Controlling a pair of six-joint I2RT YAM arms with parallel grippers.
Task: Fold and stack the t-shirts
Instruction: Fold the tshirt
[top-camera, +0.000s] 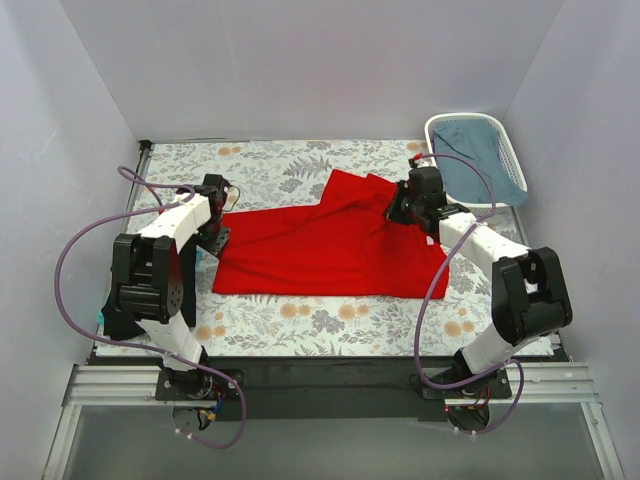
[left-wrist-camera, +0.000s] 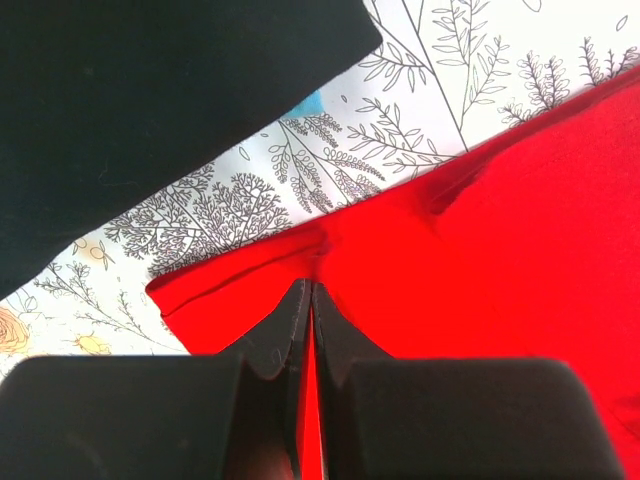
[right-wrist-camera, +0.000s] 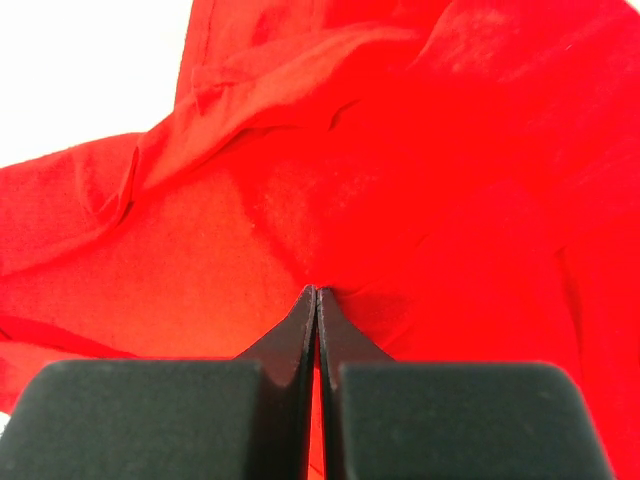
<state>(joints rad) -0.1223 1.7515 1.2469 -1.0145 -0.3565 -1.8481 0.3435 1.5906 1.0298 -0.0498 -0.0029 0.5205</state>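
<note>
At the left, the left gripper (left-wrist-camera: 307, 292) is low over the floral table (top-camera: 270, 165), its jaws pressed together with a thin fold of the red shirt (top-camera: 320, 255) pinched between them at the shirt's left edge. In the left wrist view a matte black shape (left-wrist-camera: 150, 110) fills the upper left corner, lying on the table just beyond that edge and apart from it; whether it is cloth or part of the arm cannot be told. The red shirt lies spread across the middle of the table, mostly flat, its near hem running roughly straight and its far side bunched up into a peak toward the right. There the right gripper (right-wrist-camera: 316, 292) is raised above the table, jaws closed tight with a sliver of red caught between them. At the far right corner a white basket (top-camera: 440, 125) stands clear of the shirt, holding a blue-grey cloth (top-camera: 480, 150).
</note>
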